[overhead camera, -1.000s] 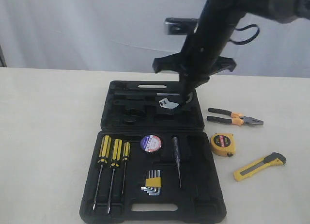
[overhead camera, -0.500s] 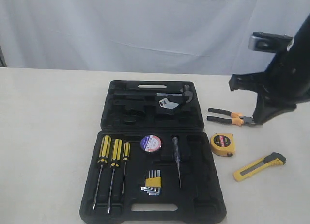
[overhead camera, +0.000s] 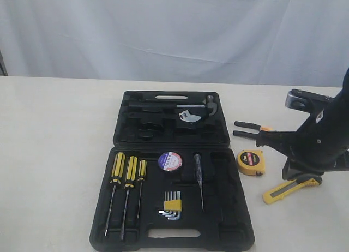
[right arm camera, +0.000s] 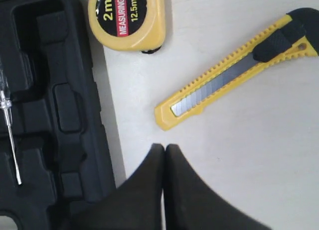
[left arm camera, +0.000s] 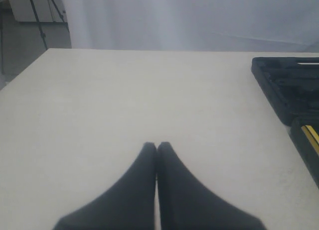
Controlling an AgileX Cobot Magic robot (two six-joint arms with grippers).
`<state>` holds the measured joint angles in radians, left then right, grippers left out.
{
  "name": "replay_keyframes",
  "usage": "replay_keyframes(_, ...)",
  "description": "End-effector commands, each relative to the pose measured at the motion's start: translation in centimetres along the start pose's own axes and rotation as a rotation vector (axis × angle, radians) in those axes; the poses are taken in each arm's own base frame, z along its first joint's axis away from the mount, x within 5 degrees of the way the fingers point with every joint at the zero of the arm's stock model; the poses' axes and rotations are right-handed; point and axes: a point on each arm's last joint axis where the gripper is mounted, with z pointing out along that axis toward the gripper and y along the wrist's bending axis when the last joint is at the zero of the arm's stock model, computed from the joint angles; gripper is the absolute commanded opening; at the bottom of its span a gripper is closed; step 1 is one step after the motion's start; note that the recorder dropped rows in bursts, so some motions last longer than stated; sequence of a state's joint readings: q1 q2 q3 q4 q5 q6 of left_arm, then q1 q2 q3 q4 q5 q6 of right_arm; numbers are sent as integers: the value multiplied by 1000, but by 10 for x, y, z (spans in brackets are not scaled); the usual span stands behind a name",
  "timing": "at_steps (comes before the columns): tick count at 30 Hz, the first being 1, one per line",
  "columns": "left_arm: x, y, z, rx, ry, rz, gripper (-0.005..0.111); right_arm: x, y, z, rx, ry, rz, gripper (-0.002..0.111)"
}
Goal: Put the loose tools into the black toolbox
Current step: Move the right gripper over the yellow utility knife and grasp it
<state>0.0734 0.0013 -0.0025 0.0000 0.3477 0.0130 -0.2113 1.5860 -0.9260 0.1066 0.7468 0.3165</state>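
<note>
The black toolbox (overhead camera: 234, 219) lies open mid-table, and the black tape roll (overhead camera: 170, 161) with a blue-white label sits in its lower tray. On the table to its right are the orange-handled pliers (overhead camera: 252, 131), partly behind my right arm, the yellow tape measure (overhead camera: 251, 162) (right arm camera: 127, 18) and the yellow-and-black utility knife (overhead camera: 289, 188) (right arm camera: 234, 73). My right gripper (right arm camera: 164, 146) is shut and empty, low over bare table just short of the knife's blade end, beside the toolbox (right arm camera: 50, 115) edge. My left gripper (left arm camera: 157, 144) is shut and empty over bare table, off the toolbox's (left arm camera: 284, 85) left side.
In the tray lie three yellow-black screwdrivers (overhead camera: 128, 178), a hex key set (overhead camera: 172, 204) and a thin tester screwdriver (overhead camera: 199, 178) (right arm camera: 10, 135). The lid half holds a hammer and wrench (overhead camera: 191, 114). A white curtain hangs behind the table.
My right arm has swung from above the toolbox lid to the right and come down low by the utility knife, now covering the pliers' jaws. Tools have not moved.
</note>
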Motion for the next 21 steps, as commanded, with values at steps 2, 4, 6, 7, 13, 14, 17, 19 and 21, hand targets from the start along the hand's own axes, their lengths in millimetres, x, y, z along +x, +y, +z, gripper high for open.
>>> replay_keyframes(2, 0, 0, 0, 5, -4, -5, 0, 0, -2, -1, 0, -22, 20, 15)
replay_keyframes(4, 0, 0, 0, 5, -4, -5, 0, 1, -3, -1, 4, -12, 20, 30)
replay_keyframes(6, 0, 0, 0, 5, -4, -5, 0, 1, -3, -1, 5, -8, 29, 48)
replay_keyframes(7, 0, 0, 0, 5, -4, -5, 0, 1, -3, -1, 5, -8, 42, 56)
replay_keyframes(13, 0, 0, 0, 5, -4, -5, 0, -4, -7, -1, 52, -64, 114, 70)
replay_keyframes(14, 0, 0, 0, 5, -4, -5, 0, -5, -10, -1, 74, -75, 119, 70)
replay_keyframes(17, 0, 0, 0, 5, -4, -5, 0, -7, -14, 2, 126, -90, 153, 70)
replay_keyframes(19, 0, 0, 0, 5, -4, -5, 0, -7, -16, 12, 146, -68, 164, 70)
replay_keyframes(21, 0, 0, 0, 5, -4, -5, 0, -8, -16, 28, 161, -33, 174, 70)
